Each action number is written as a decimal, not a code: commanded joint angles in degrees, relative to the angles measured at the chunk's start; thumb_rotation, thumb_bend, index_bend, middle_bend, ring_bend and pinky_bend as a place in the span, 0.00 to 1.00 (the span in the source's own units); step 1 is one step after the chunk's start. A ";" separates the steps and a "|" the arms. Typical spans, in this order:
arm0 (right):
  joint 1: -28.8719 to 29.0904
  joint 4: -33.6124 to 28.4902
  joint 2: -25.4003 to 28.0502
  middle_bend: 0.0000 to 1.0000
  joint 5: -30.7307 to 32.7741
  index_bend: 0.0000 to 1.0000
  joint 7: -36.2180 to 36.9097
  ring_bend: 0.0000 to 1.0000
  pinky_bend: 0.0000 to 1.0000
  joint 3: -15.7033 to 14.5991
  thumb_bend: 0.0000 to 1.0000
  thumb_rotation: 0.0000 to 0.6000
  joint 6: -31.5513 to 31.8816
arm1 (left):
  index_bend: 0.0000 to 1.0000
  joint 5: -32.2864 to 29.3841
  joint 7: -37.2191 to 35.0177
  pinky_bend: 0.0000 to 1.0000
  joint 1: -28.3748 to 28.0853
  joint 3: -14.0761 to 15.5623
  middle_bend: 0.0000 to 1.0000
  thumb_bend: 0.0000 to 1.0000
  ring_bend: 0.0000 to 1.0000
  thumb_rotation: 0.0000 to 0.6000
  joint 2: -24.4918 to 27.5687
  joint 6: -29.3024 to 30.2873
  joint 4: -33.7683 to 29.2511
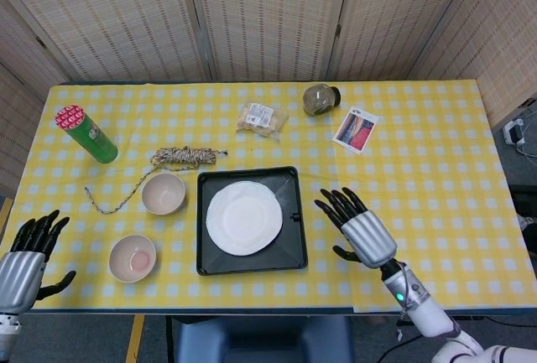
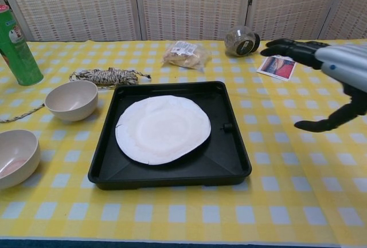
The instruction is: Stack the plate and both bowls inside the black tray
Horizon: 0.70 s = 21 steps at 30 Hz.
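Plate (image 1: 244, 217) seated in black tray (image 1: 287, 259) | both bowls outstanding | right robot hand (image 1: 359, 230) released, empty | risk: stacked bowl slides on slick plate.

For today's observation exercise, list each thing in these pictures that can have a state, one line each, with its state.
White plate: flat in the tray.
Black tray: holds only the plate.
Upper bowl: upright, empty, on the table.
Lower bowl: upright, on the table.
Green can: standing, capped.
Jar: on its side.
Right hand: open.
Left hand: open.
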 commanded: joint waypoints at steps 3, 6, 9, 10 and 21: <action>-11.64 -1.82 9.51 0.00 -0.01 0.01 4.84 0.00 0.00 -4.06 0.25 1.00 12.83 | 0.00 1.52 3.35 0.00 -0.15 0.92 0.00 0.26 0.00 1.00 -1.40 -0.32 -0.61; -13.47 -2.12 11.45 0.00 0.51 0.01 9.15 0.00 0.00 -3.38 0.25 1.00 14.88 | 0.00 2.50 4.99 0.00 -0.18 1.79 0.00 0.26 0.00 1.00 -2.52 -0.90 -0.43; -13.92 -1.97 12.97 0.00 -0.36 0.01 11.88 0.00 0.00 -3.32 0.25 1.00 14.64 | 0.00 3.71 5.64 0.00 -0.49 3.79 0.00 0.26 0.00 1.00 -2.54 -3.19 -1.31; -13.97 -2.00 13.24 0.00 -0.68 0.01 12.48 0.00 0.00 -3.22 0.25 1.00 14.59 | 0.00 4.22 5.84 0.00 -0.57 4.30 0.00 0.26 0.00 1.00 -2.46 -3.61 -1.60; -13.76 -1.52 13.02 0.00 -0.29 0.01 13.48 0.00 0.00 -1.23 0.25 1.00 10.57 | 0.04 8.48 8.04 0.54 0.29 4.84 0.45 0.26 0.35 1.00 -5.61 -0.29 1.15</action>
